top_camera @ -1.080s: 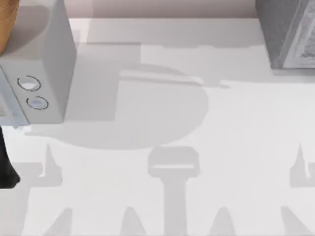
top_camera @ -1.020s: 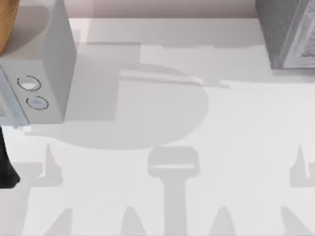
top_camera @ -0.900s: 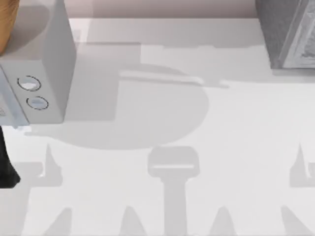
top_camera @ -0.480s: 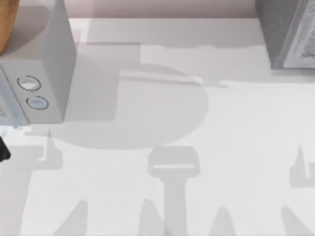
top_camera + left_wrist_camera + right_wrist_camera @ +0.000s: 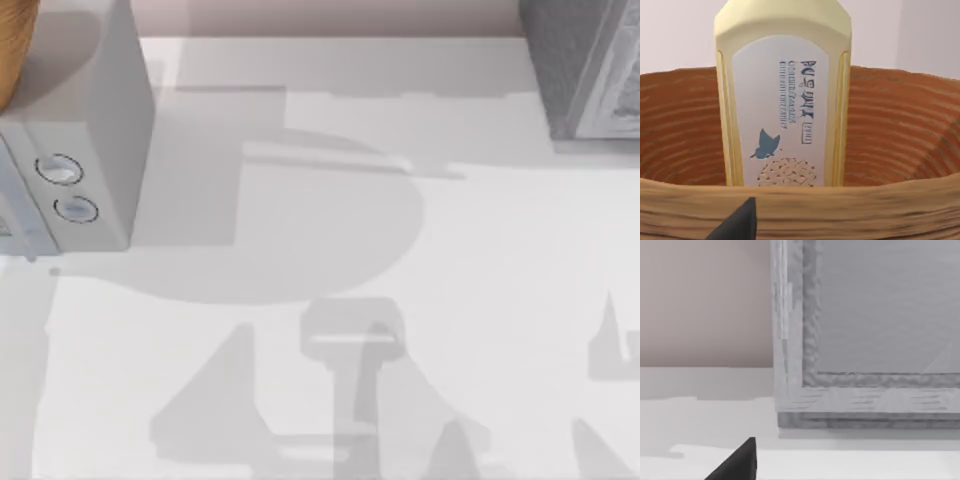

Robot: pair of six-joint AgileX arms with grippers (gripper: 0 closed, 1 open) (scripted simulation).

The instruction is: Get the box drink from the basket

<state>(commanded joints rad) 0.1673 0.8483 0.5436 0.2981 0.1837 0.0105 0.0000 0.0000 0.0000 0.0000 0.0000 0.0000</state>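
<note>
Box drink (image 5: 782,95): pale-yellow carton with sloped shoulders, standing upright. Its facing side carries a pale blue-grey label panel with dark blue lettering running down it, a blue butterfly figure below the lettering and a dotted rosette at the foot of the panel. The top of the carton is cut off by the frame edge.

Basket (image 5: 890,135): orange-brown, woven in ribbed horizontal courses, with a curved wall. The box drink stands inside it, the inner wall behind it and to both sides, and the near rim crosses in front of its base.

Left gripper: in the left wrist view a dark fingertip (image 5: 737,222) lies over the near rim of the basket, outside the wall and apart from the box drink. Whether its fingers stand apart or together cannot be told.

In the top view, a sliver of the basket (image 5: 12,45) shows at the upper left corner, on top of the grey box (image 5: 85,130) with two round rings on its face.

Grey speckled block (image 5: 585,65): on the white table (image 5: 450,250), well apart from the basket, at the far right. The right wrist view faces it (image 5: 875,330) close up, with one dark fingertip (image 5: 737,462) of the right gripper in front of it; finger state cannot be told.
</note>
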